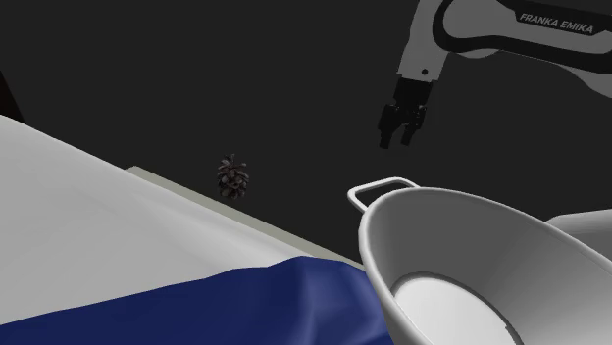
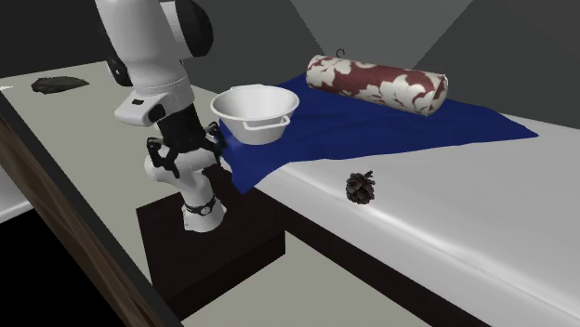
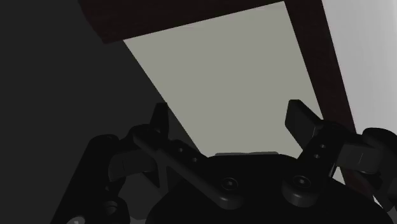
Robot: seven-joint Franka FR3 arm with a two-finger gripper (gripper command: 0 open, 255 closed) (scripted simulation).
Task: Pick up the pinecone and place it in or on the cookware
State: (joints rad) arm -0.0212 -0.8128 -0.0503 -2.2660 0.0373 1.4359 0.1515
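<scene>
We see the white Franka arm (image 2: 153,56) rising from its dark box stand (image 2: 209,246) beside a low bed with a white mattress (image 2: 446,214). A deep blue blanket (image 2: 372,130) is rumpled across the end of the bed nearest the arm. A cylindrical dark red bolster with a white leaf pattern (image 2: 376,84) lies along the blanket's far edge.

At the blanket's corner closest to the stand sits the white round pan with a looped wire handle (image 2: 253,113). It is open-topped and upright. In the shoulder view it fills the foreground below the black two-finger gripper (image 1: 396,139), which hangs in the air above and beyond the pan's handle. The wrist view looks past the gripper at the pale grey floor (image 3: 222,76) and a dark reddish-brown band, and its fingers (image 3: 302,121) are spread wide with nothing between them.

A flat dark lump (image 2: 60,85), which we cannot identify, lies on the floor well behind the arm.

The small dark brown pinecone (image 2: 361,187) appears to hang in the air close to the bed's long edge. It is clear of the blanket and well apart from the pan and the gripper. Its scales flare open with a faint reddish tint, and it tapers to a short tip on top.
</scene>
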